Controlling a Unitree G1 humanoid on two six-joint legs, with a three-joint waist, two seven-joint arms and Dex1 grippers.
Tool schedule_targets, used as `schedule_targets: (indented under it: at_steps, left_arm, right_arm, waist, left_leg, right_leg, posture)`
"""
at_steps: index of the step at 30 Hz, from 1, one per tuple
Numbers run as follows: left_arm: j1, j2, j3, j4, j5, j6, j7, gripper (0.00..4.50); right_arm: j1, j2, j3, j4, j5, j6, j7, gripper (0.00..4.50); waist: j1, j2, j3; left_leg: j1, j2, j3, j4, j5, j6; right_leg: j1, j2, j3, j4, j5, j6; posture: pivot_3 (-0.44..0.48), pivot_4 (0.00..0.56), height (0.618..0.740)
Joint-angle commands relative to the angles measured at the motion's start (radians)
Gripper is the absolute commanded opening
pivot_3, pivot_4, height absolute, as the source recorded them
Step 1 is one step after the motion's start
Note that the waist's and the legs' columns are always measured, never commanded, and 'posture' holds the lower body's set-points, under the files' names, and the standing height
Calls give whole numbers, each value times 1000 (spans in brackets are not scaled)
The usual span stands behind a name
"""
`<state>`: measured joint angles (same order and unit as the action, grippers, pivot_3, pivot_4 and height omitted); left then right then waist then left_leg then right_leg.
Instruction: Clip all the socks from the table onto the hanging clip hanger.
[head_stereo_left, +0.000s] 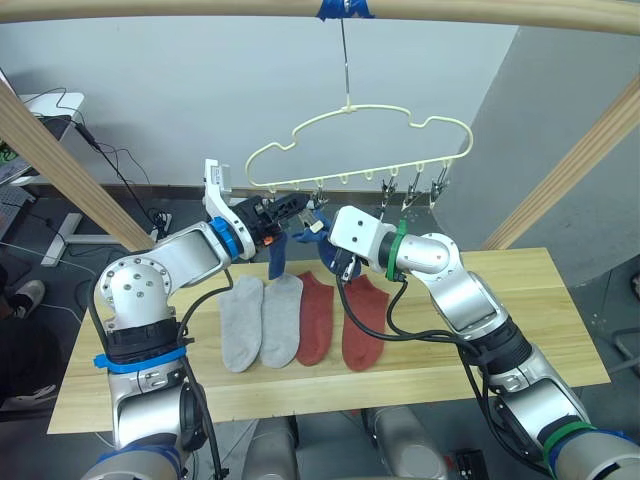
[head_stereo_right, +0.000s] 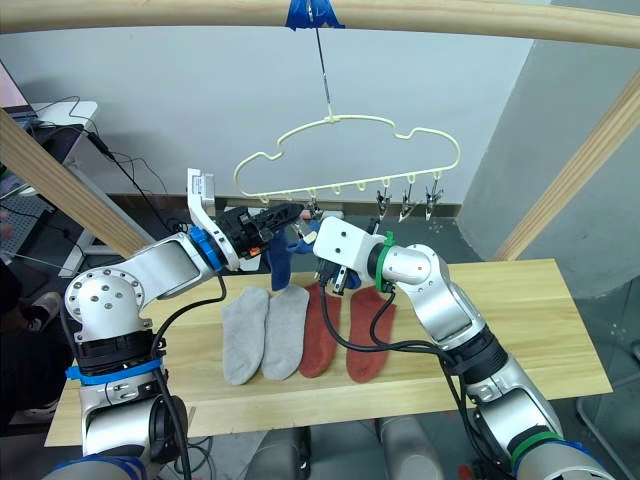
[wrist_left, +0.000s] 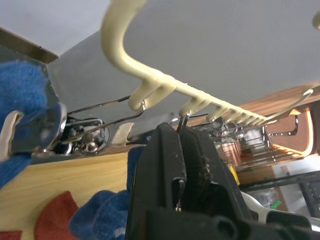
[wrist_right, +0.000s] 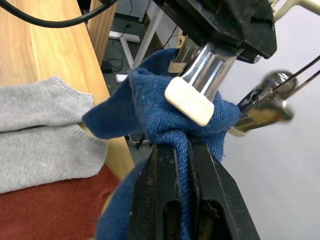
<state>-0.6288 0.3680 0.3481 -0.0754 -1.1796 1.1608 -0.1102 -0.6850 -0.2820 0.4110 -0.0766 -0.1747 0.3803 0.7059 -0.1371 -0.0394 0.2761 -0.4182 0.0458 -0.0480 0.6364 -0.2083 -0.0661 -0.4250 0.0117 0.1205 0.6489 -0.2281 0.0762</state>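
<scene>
Blue sock (wrist_right: 150, 115) pinched between the two black fingers of the right gripper (wrist_right: 186, 150), fabric bunched up above the fingertips and caught in a metal clip (wrist_right: 200, 85) with a pale pad. Just beside that, left gripper (head_stereo_left: 292, 211) closed on the wire of a clip (wrist_left: 180, 122) under the lower bar of the clip hanger (head_stereo_left: 360, 140), fingers pressed together with only the thin wire between. Blue fabric (head_stereo_left: 277, 252) hanging down below the left gripper, between the two grippers and the table (head_stereo_left: 520, 300).

Lower and nearer the robot than both grippers, four socks flat on the planks in a row, side by side: two light grey socks (head_stereo_left: 260, 320) below the left gripper, two rust red socks (head_stereo_left: 340, 315) below the right gripper.

Above and beyond the grippers, pale yellow cloud-shaped frame hung by a thin hook (head_stereo_left: 344, 60) from a round wooden pole (head_stereo_left: 200, 8), marked with blue tape (head_stereo_left: 346, 9). Further along the bar, beyond the right gripper, three clips (head_stereo_left: 410, 190) dangling free
</scene>
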Motion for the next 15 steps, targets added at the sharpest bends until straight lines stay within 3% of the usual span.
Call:
schedule_targets:
  at_steps: [1,8,12,15]
  left_arm:
    - [18,6,-10,-20,8,-4,-8,903]
    - [18,30,27,-30,-39,8,-6,3113]
    - [50,113,18,-108,-49,31,-64,4336]
    - [70,148,17,-142,-60,34,-84,4446]
  right_arm:
    - [-18,2,-25,-50,13,-3,-1,0]
    - [-8,27,-34,-30,40,20,-6,0]
    - [5,50,-51,-17,79,49,-11,0]
    - [13,68,-65,-14,107,70,-14,0]
  waist:
    - [0,0,0]
    - [2,0,0]
    - [1,0,0]
    - [6,0,0]
  left_leg:
    - [0,0,0,0,0,0]
    - [-2,0,0,0,0,0]
    - [-2,0,0,-2,0,0]
    - [-2,0,0,-3,0,0]
  right_leg:
    - [0,0,0,0,0,0]
    - [-1,0,0,-1,0,0]
    - [-2,0,0,-1,0,0]
    - [-2,0,-1,-1,0,0]
  posture:
    - [-85,223,740]
    - [-78,223,740]
    - [-70,226,740]
    - [-64,225,740]
